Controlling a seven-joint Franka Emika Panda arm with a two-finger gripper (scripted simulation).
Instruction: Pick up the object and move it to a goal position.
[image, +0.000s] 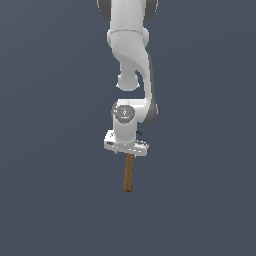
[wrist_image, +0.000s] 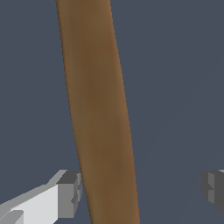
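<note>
The object is a slim brown wooden stick (image: 128, 173) lying on the flat grey ground. In the exterior view one end of it is hidden under my white gripper (image: 126, 145) and the rest reaches toward the bottom of the picture. In the wrist view the stick (wrist_image: 98, 109) fills the picture lengthwise and runs between my fingers. My gripper (wrist_image: 142, 190) is open and straddles the stick. One grey fingertip (wrist_image: 69, 194) is right beside the stick; the other fingertip (wrist_image: 214, 186) stands well apart from it.
The ground (image: 55, 190) is a plain dark grey surface. The white arm (image: 131, 55) comes in from the top of the exterior view. No goal marker shows.
</note>
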